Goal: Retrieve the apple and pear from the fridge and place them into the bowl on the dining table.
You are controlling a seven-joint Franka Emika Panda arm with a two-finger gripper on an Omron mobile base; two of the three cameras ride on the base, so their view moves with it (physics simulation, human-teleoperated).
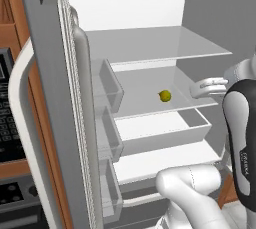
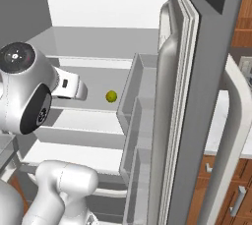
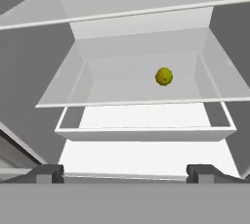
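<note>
The fridge point(image 1: 50, 88) stands with its doors open, showing white shelves. The pear point(image 1: 165, 95), small and yellow-green, lies alone on the middle shelf point(image 3: 122, 93), toward its front; it also shows as the pear point(image 2: 111, 96) and the pear point(image 3: 164, 76). My gripper point(image 3: 127, 173) is open in front of the fridge, short of the shelf edge and higher than the pear, with nothing between its fingertips point(image 3: 49, 173). The hand point(image 1: 205, 87) reaches in from the right side. The apple, the bowl and the dining table are out of view.
Door bins point(image 1: 107, 85) line the left door and more door bins point(image 2: 135, 96) the right door. A white drawer point(image 1: 165, 133) sits pulled out under the pear's shelf. A black oven panel point(image 1: 7, 123) is left of the fridge; wooden cabinets point(image 2: 236, 189) are to the right.
</note>
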